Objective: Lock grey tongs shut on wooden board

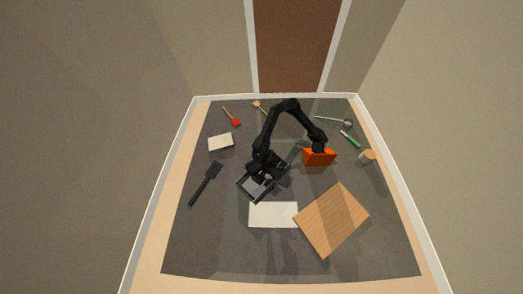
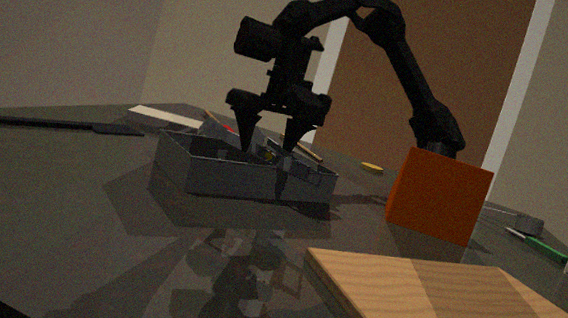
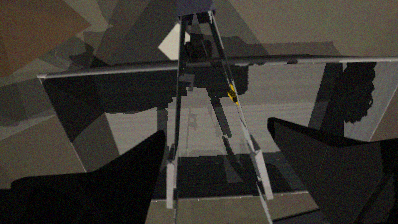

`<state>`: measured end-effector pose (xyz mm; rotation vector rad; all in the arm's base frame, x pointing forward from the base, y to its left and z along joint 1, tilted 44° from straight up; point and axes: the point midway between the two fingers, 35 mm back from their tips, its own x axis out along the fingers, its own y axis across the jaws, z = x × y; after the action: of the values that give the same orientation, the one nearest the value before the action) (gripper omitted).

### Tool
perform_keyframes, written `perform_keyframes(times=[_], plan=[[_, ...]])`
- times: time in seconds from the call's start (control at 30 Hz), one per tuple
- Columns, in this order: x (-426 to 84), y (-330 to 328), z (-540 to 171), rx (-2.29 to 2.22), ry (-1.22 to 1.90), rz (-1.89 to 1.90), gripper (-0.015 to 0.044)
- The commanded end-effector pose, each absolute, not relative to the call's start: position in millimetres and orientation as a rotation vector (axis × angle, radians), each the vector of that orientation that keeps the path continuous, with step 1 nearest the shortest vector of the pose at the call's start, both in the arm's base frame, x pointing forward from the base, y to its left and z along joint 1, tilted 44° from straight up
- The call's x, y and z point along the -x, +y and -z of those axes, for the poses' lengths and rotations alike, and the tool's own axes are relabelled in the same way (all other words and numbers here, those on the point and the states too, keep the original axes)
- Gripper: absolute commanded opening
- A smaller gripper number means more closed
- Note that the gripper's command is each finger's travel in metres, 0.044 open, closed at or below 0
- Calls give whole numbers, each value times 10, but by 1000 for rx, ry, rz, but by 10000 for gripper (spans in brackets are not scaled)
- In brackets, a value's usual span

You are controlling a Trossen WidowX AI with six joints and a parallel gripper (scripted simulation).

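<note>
The roasting tin (image 1: 255,201) (image 2: 232,179) stands below the arm. The grey tongs (image 3: 263,175) lie across it, spread in a V. In the wrist view their hinge is at the top and their arms run down between my fingers; a yellow mark shows on the right arm. In the top and exterior views my gripper and the tin wall hide much of them. My gripper (image 2: 266,152) (image 3: 215,128) points down, open and empty, low over the tin, with one finger outside each arm of the tongs. The wooden board (image 1: 331,220) (image 2: 381,281) is bare.
An orange block (image 1: 319,158) (image 2: 437,195) stands by the arm's base. A white slab (image 1: 273,214) lies between the tin and the board. A black spatula (image 1: 214,170) (image 2: 66,125) and a cream block (image 1: 221,141) lie left of the tin. A jar (image 1: 368,155) stands at the right.
</note>
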<state>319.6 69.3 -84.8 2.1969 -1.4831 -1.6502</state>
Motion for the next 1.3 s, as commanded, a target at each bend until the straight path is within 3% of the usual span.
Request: perform_keyframes(times=[0.0,0.67,0.77,1.27], plan=[[-3181,633,911,-2188,-1475,1646,440],[-3147,419,1101,-2186,-1478,1643,440],[-3161,442,1074,-2193,-1488,1646,361],[-3161,442,1074,-2193,-1488,1646,261]])
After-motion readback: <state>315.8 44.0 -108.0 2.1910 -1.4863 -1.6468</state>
